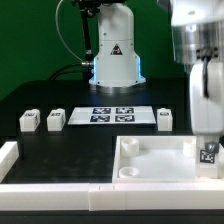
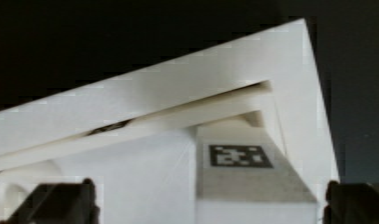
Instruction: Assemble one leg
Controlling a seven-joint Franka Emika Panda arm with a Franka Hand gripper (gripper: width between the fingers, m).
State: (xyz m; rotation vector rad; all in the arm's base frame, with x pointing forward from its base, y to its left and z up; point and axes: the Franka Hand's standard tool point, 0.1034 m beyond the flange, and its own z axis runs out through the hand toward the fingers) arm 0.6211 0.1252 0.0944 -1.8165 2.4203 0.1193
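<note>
leg in play: leg [image 1: 208,153] with its marker tag facing out, at the corner of the tabletop [image 1: 150,158] on the exterior view's right, directly under the tool [image 1: 207,140]; touching or seated in a socket, can't tell which
same leg, wrist view: tag on a white upright block [image 2: 237,157] below an angled white edge of the tabletop [image 2: 186,95]; two dark fingers [image 2: 58,200] low on either side of it
tool state: fingers stand apart with the leg between them in the wrist view; merely straddling, not clamped
risk 1: leg goes in tilted or jams at the socket mouth; cause would be misalignment between leg and socket, judged only, the joint is hidden by the tool
risk 2: leg tips or slips if the fingers let go before it sits fully; cause is a shallow seat
risk 3: tabletop shifts on the desk [image 1: 60,145] under a sideways push, though white rails brace it on two sides
risk 4: wrist bumps the tabletop's raised rim while moving off
count, legs: four seen, three loose in a row on the desk ( [image 1: 29,119], [image 1: 56,118], [image 1: 164,118]) plus the one at the tool
count, tabletop: one
count, marker board: one [image 1: 112,114], between the loose legs
count, arm: one
</note>
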